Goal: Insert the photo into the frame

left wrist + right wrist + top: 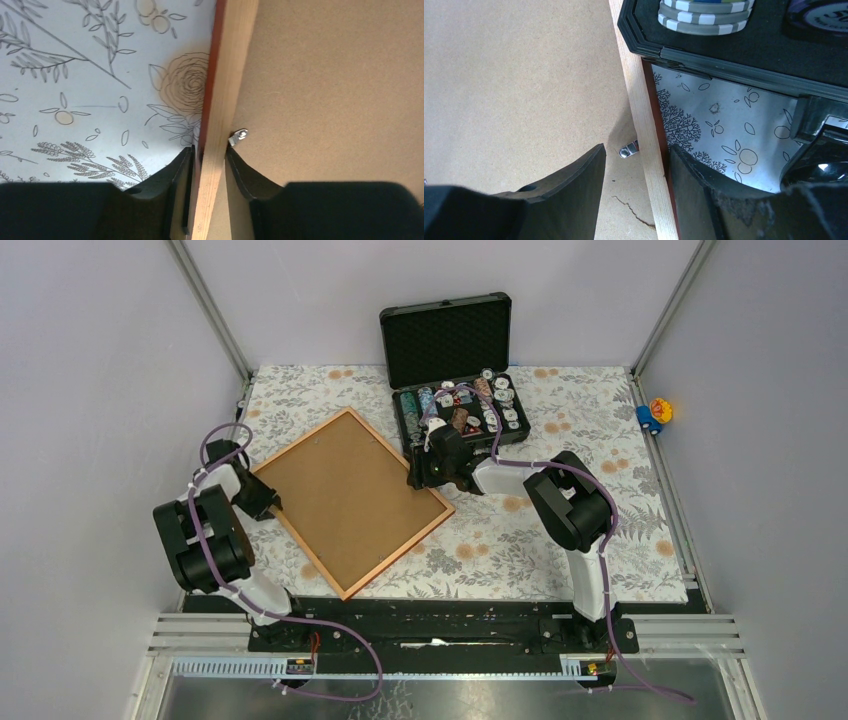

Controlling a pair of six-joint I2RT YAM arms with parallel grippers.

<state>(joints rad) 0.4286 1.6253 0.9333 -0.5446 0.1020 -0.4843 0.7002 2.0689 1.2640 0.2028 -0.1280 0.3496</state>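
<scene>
The orange-brown wooden frame (398, 553) lies face down on the flowered cloth, left of centre, with the brown backing board (350, 502) filling it. The photo is hidden. My left gripper (268, 502) is shut on the frame's left rail (227, 85), one finger on each side (210, 152), beside a small metal clip (239, 136). My right gripper (425, 475) is open and straddles the right rail (636, 95). Its outer finger touches the rail and its inner finger stands apart over the board (514, 75), midpoint (637, 148). Another clip (629, 150) sits there.
An open black case of chips (455, 390) stands just behind the frame's right corner, and its rim (734, 60) is close to my right fingers. The backing board has a small crack (634, 210). A small blue and yellow toy (655, 412) lies beyond the right wall rail.
</scene>
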